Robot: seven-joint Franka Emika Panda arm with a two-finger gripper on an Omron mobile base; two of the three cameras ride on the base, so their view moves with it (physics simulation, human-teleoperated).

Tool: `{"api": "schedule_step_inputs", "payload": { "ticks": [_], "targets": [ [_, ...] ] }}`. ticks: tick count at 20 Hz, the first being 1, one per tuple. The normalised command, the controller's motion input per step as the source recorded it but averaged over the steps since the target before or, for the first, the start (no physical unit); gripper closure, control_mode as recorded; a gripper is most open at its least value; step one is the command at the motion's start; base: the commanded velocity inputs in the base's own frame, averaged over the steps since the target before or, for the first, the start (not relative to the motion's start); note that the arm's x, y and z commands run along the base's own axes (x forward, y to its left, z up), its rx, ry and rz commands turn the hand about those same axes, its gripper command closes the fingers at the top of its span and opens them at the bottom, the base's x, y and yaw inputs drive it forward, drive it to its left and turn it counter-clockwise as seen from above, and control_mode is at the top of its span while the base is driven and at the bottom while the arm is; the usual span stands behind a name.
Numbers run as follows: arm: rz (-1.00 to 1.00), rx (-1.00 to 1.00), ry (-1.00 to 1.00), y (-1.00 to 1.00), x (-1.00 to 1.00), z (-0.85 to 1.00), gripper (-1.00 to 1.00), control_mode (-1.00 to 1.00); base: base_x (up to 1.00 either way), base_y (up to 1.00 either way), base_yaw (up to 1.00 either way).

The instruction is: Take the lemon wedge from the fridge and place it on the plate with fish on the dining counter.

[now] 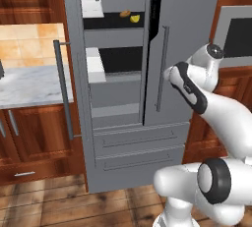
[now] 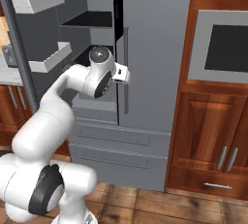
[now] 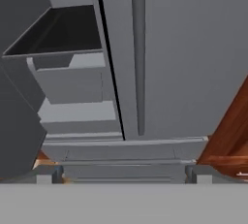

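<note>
Opening the fridge's right door is the step in hand: left door swung wide, right door shut.

- Fridge: fills centre of the left base view; black shelves and white bins exposed at upper centre.
- Arm: lower right of that view, wrist level with the right door's handle (image 1: 161, 69).
- Gripper (image 3: 123, 177): fingers (image 3: 46, 175) spread wide, empty, tips at the bottom of the hand view, aimed low at the drawers.
- Lemon (image 1: 135, 18): top black shelf, upper centre, just beside an orange-brown item (image 1: 125, 13); seemingly well above and left of the fingers.

Advice: line the fingers up with the right door's handle before closing in.
</note>
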Motion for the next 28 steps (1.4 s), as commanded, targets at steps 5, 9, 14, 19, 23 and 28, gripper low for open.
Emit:
{"api": "schedule_step_inputs", "payload": {
  "ticks": [5, 9, 14, 19, 23, 28],
  "targets": [
    [-0.01, -0.01, 0.03, -0.11, 1.0, -0.09, -1.0, -1.0, 0.0, 0.0, 0.0],
    [0.0, 0.0, 0.0, -0.01, 0.91, -0.29, -1.0, -1.0, 0.0, 0.0, 0.0],
    [-0.01, -0.06, -0.06, -0.2, 0.54, -0.32, -1.0, -1.0, 0.0, 0.0, 0.0],
    [-0.01, -0.06, -0.01, -0.06, 0.54, -0.15, -1.0, -1.0, 0.0, 0.0, 0.0],
    [0.0, 0.0, 0.0, 0.0, 0.74, -0.22, -1.0, -1.0, 0.0, 0.0, 0.0],
    [0.0, 0.0, 0.0, -0.05, 0.65, -0.1, -1.0, -1.0, 0.0, 0.0, 0.0]
  ]
}}
